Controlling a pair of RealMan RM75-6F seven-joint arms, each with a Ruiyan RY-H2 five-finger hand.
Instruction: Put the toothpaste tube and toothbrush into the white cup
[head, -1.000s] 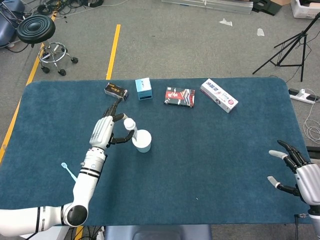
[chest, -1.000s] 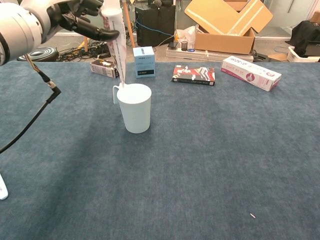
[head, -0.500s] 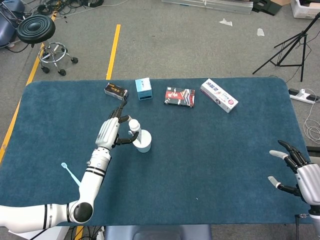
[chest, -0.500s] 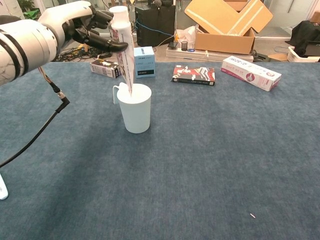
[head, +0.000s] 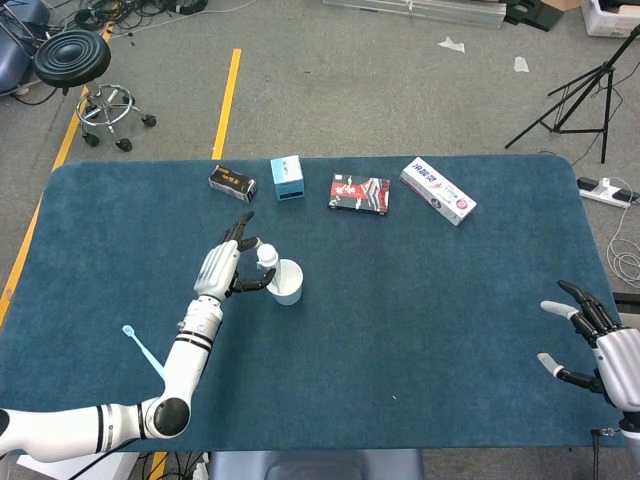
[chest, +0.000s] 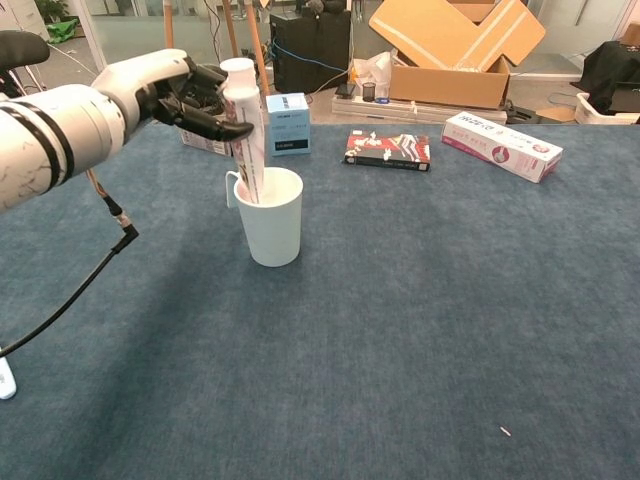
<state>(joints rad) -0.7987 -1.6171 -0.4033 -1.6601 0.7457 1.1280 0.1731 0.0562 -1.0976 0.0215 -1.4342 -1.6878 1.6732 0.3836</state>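
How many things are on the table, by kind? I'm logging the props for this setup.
Boxes: 4 (black box, blue box, red-and-black box, white box)
Cups: 1 (cup)
Toothpaste tubes: 1 (tube, standing in the cup, held by the left hand)
Toothbrushes: 1 (toothbrush)
Total: 7

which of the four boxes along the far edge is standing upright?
The light blue box, second from the left in the head view. It stands on end, while the small dark box, the flat dark packet and the long white box lie flat.
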